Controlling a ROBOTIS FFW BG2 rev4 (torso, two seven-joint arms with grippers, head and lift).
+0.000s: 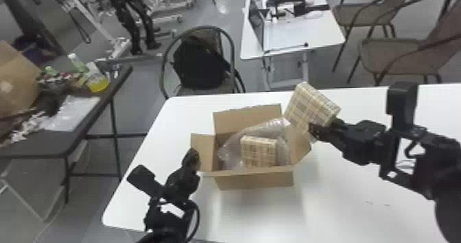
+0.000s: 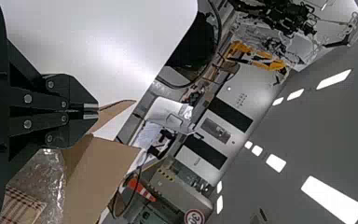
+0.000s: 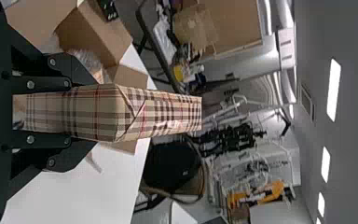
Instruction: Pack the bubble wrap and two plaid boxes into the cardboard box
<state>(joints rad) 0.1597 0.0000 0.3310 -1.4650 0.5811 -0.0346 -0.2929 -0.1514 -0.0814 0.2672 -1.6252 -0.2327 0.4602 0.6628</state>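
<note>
The black two-fingered right gripper (image 1: 324,126) grips a tilted beige plaid box (image 1: 307,105) at the right flap of the open brown cardboard box (image 1: 253,181). Inside that, a second beige plaid box (image 1: 259,152) lies against clear plastic bubble wrap (image 1: 230,149). The black left gripper (image 1: 192,159), fingertips together, is by the left flap. Everything sits over a white table (image 1: 343,197).

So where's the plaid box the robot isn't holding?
In the head view, that plaid box sits inside the open cardboard box, among the bubble wrap, left of the right tool.
</note>
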